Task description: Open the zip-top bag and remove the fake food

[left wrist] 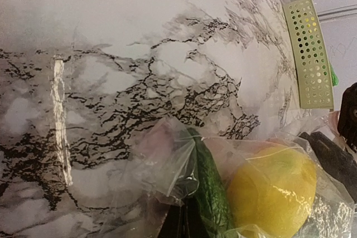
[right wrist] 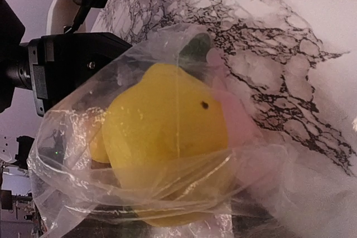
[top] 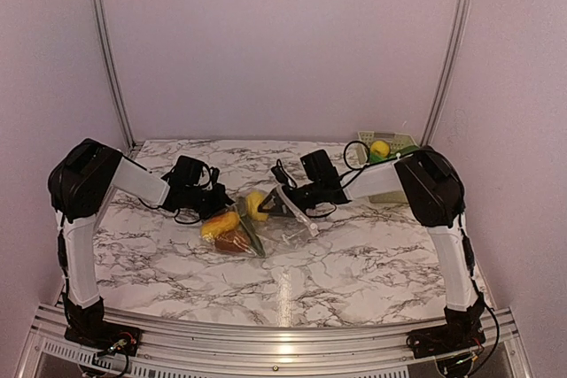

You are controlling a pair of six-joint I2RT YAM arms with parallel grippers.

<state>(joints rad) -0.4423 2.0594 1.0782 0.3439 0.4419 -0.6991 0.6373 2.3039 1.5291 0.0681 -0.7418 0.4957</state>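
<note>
Top external | zip-top bag [top: 282,232] at middle of tabletop [top: 372,263], fake food [top: 256,205] inside, likely unopened | left end effector [top: 211,203] and right end effector [top: 285,207] against bag, left gripper shut, right gripper partly open | pinch opposite lips, pull apart slowly, avoid clamping food

Crinkly plastic bag [right wrist: 167,182]; glossy (marbled) table [left wrist: 139,43]

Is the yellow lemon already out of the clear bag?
No; in the right wrist view the lemon sits inside the zip-top bag, with clear film wrapped over it.
</note>
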